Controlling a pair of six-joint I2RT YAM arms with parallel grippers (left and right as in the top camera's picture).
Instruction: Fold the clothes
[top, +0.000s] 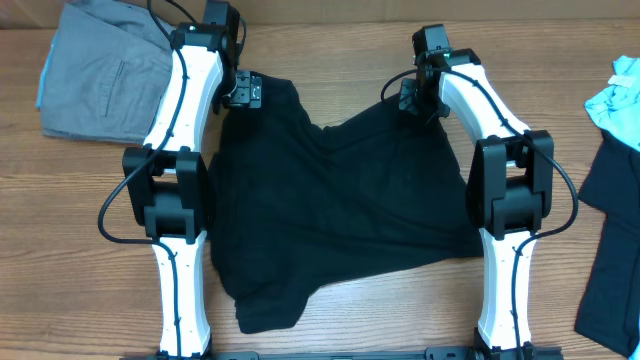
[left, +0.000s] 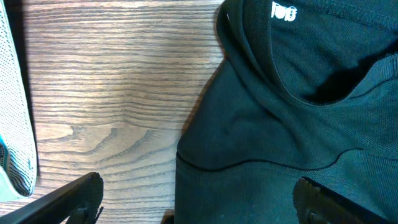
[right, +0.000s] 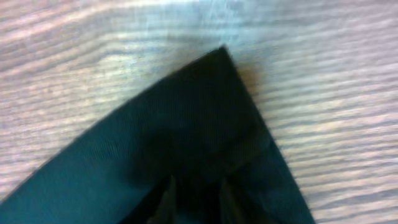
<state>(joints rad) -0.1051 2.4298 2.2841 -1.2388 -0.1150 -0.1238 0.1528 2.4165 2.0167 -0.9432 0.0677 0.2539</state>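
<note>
One black shirt (top: 340, 200); left claw (left: 198, 196) gapes over its collar (left: 292, 93); right claw (right: 194, 198) pinches its corner (right: 222, 53).

Left white-and-black robot arm (top: 185, 120): extends from the lower edge to the upper left-centre of the overhead view. Left black two-finger gripper (top: 243, 92): fingers (left: 68, 199) spread wide, at the wrist view's lower corners. Right white-and-black robot arm (top: 505, 190): bent inward towards upper centre. Right black two-finger gripper (top: 410, 97): fingers (right: 166, 200) close together, pinching the black fabric garment (right: 155, 143).
</note>
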